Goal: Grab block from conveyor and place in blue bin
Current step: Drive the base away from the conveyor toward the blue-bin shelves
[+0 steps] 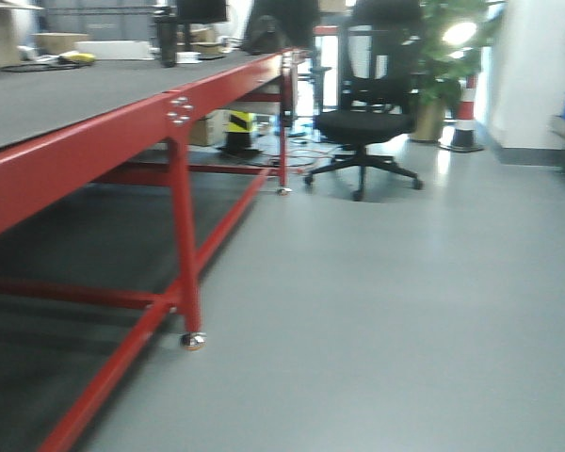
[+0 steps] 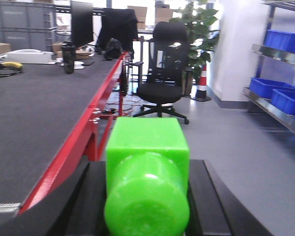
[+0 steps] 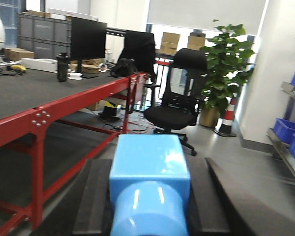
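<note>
Green block (image 2: 147, 182) is sitting clamped between the left gripper's (image 2: 147, 164) black fingers (image 2: 95, 196); a blue block (image 3: 150, 189) is sitting pinched likewise in the right gripper (image 3: 150, 162). Beyond, the conveyor (image 2: 34, 113) is stretching away on the left, with blue bins (image 2: 280, 98) lining shelves on the right.

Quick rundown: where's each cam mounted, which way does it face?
Exterior front: near belt height, facing along the conveyor toward the office chair; no robot body shows.
Left wrist: behind the left pincer, shut on a green block; conveyor left, blue bins right.
Right wrist: behind the right pincer, shut on a blue block; same heading.
Shared: all three see conveyor and chair.
</note>
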